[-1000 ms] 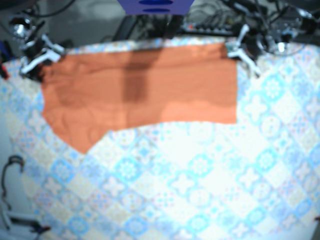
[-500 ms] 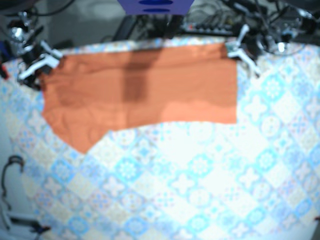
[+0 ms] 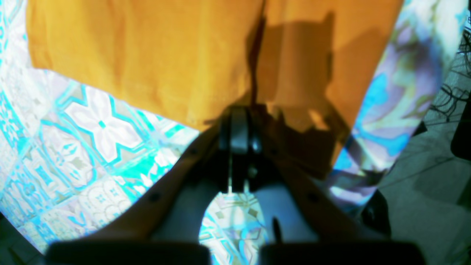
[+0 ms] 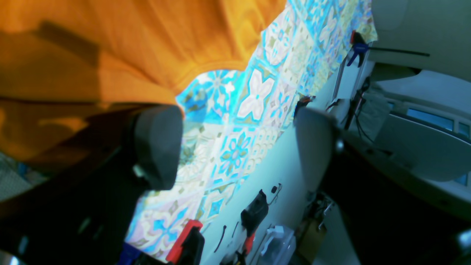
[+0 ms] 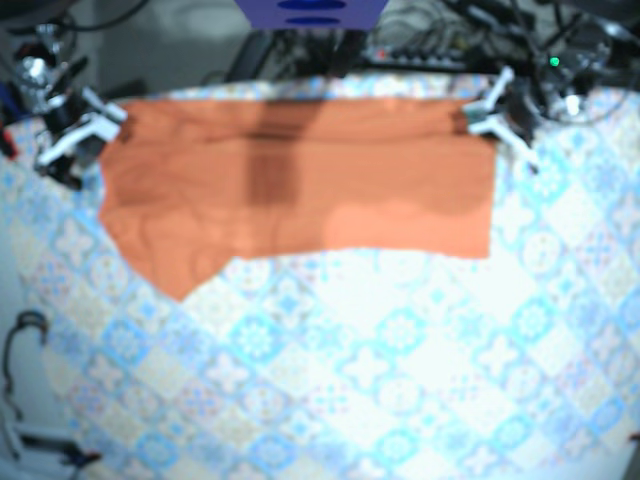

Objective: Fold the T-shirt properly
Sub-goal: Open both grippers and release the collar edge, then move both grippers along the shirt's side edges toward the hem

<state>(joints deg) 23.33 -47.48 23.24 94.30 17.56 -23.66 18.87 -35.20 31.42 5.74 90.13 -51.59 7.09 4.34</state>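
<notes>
Base view shows the T-shirt (image 5: pixel 300 190) flat on the bench (image 5: pixel 400 380), left hand (image 3: pixel 239 127) pinching its corner, right hand (image 4: pixel 235 141) gaping wide.

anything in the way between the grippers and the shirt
Nothing visible. The left gripper is closed on the edge of the shirt. The right gripper is open right beside the opposite corner, with only the patterned tablecloth showing between its fingers.
</notes>
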